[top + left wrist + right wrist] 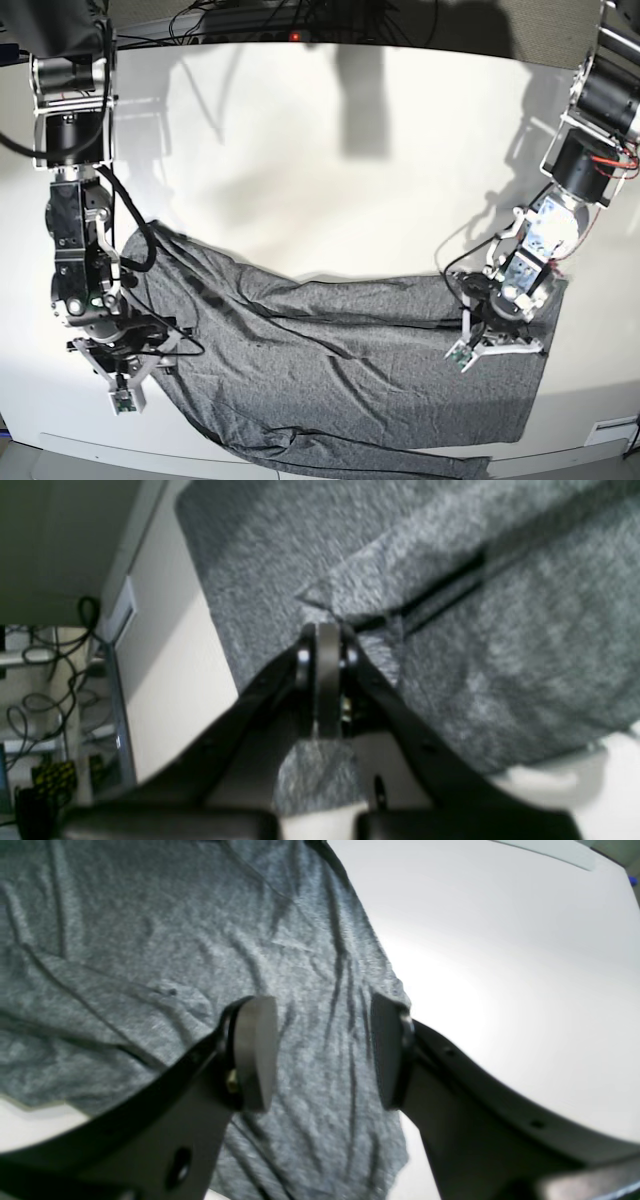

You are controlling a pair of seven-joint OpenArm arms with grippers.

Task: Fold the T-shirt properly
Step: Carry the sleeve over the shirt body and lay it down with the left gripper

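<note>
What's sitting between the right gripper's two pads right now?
Nothing: the right wrist view shows the right gripper open, with wrinkled grey cloth beneath the gap and nothing pinched.

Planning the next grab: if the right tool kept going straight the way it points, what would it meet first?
Most likely the T-shirt: the right tool stands open with wrinkled grey cloth below its pads, near the shirt's edge. How far off is unclear.

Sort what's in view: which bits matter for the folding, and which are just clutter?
For the job: T-shirt; left gripper, shut on a fold of it; right gripper, open over its edge.

Clutter: cables beside the table.
</note>
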